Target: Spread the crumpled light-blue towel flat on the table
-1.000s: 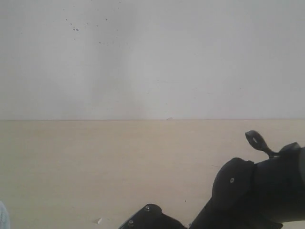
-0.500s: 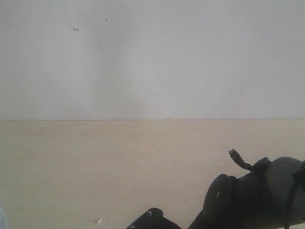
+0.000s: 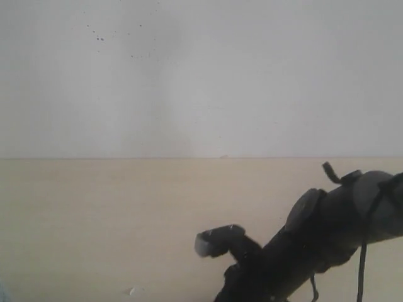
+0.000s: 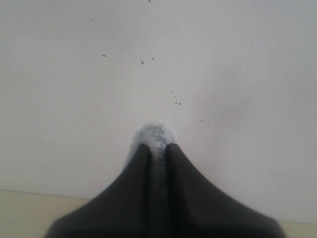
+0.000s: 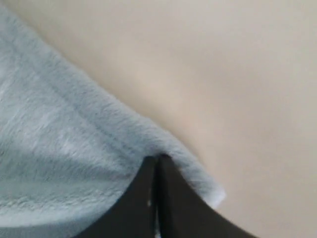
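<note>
Left gripper (image 4: pixel 157 145): jaws clamped together, small tuft of the towel (image 4: pixel 156 133) pinched between the tips and poking out past them. Behind it is the speckled white wall (image 4: pixel 74 74), with only a thin strip of the table (image 4: pixel 22 213) showing below.

Right gripper (image 5: pixel 157 160): jaws clenched on the towel's hemmed edge, right by a corner. From the pinch the cloth runs off to one side, stitched border visible, pile fluffy. Bare beige tabletop on the other side of the edge. Can't tell if that part of the cloth lies on the surface or hangs just above it.

Exterior view: right arm (image 3: pixel 327 233) at near right over the table, angled up toward the right. A dark part with a pale end (image 3: pixel 217 241) sticks out to its left, too blurred to identify. Small pale chip (image 3: pixel 131 291) on the near tabletop, left of the arm. Wall along the far edge.
</note>
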Controlling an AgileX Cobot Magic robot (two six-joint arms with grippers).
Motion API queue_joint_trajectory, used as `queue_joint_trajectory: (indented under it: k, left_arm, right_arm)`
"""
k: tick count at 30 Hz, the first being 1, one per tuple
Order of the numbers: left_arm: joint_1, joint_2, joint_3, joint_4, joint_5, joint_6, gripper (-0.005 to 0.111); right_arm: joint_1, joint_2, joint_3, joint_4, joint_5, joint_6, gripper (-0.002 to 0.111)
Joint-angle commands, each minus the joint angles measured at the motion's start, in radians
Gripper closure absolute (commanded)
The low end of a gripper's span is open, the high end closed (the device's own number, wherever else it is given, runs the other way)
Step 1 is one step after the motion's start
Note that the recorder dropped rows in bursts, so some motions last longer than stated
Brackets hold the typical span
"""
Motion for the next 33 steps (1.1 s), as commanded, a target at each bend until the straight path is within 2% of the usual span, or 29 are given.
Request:
queue_joint_trajectory:
  k: [1,7,12,17,25,33]
  left_arm:
    - [-0.002,-0.004,0.005,0.006,0.003,0.007,0.103]
    - [-0.002,-0.004,0.005,0.006,0.005,0.007,0.103]
    - [-0.002,-0.004,0.005,0.006,0.005,0.007,0.103]
    - [-0.002,-0.004,0.005,0.006,0.005,0.007,0.103]
    - [-0.002,-0.004,0.005,0.006,0.007,0.007,0.103]
    - [-0.002,-0.004,0.005,0.006,0.008,0.007,0.103]
  right_arm:
    - [-0.140,0.004,-0.083,-0.050,-0.004,0.065,0.108]
    - [-0.261,0.031,-0.266,-0.212,0.054,0.223,0.108]
    - [-0.273,0.034,-0.352,-0.243,0.277,0.206,0.108]
    - [-0.245,0.034,-0.265,-0.195,0.511,0.100,0.108]
    - [-0.179,-0.005,-0.022,0.049,0.510,-0.127,0.108]
    - [-0.010,-0.016,0.005,0.110,0.504,-0.181,0.108]
